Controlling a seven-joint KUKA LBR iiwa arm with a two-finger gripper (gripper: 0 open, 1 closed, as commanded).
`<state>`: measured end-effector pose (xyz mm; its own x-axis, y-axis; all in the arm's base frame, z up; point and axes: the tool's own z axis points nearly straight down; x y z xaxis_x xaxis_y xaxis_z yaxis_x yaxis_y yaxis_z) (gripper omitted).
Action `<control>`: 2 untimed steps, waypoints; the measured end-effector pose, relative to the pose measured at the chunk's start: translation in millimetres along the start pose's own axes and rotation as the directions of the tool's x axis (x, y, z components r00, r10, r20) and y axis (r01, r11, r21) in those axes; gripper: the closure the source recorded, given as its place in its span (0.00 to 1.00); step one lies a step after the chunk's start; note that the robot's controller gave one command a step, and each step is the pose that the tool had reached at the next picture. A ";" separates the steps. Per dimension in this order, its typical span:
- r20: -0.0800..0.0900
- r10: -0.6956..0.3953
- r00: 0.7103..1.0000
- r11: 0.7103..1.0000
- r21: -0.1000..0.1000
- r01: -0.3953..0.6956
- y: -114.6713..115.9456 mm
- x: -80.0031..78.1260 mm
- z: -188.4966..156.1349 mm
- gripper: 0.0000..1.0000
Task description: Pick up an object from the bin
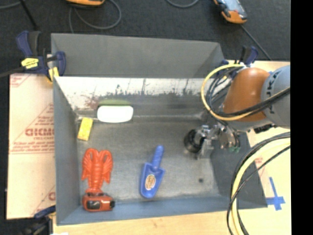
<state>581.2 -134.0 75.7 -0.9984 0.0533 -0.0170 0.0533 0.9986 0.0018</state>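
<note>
My gripper (199, 140) hangs low over the right part of the bin floor, close to the right wall, with bare floor under it. The nearest loose thing is a blue plastic scoop (152, 175), which lies down and to the left of the gripper, handle pointing up toward the back, clearly apart from it. A white oval piece with a green top edge (115, 113) rests against the back wall, far to the gripper's left.
A yellow block (85, 129) lies at the left wall. A red toy lobster (97, 167) lies in the front left, with a red toy car with dark windows at its tail. The arm's orange cover and cables overhang the right rim.
</note>
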 end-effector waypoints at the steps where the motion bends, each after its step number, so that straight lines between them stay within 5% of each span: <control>1: 0.008 0.003 1.000 1.000 0.006 -0.003 -5.4 29.0 -0.9 1.00; 2: -0.007 0.003 1.000 1.000 0.008 -0.003 5.3 35.9 -1.4 1.00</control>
<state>545.6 -126.8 76.6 -0.9984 0.0559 -0.0099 0.0559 0.9984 -0.0058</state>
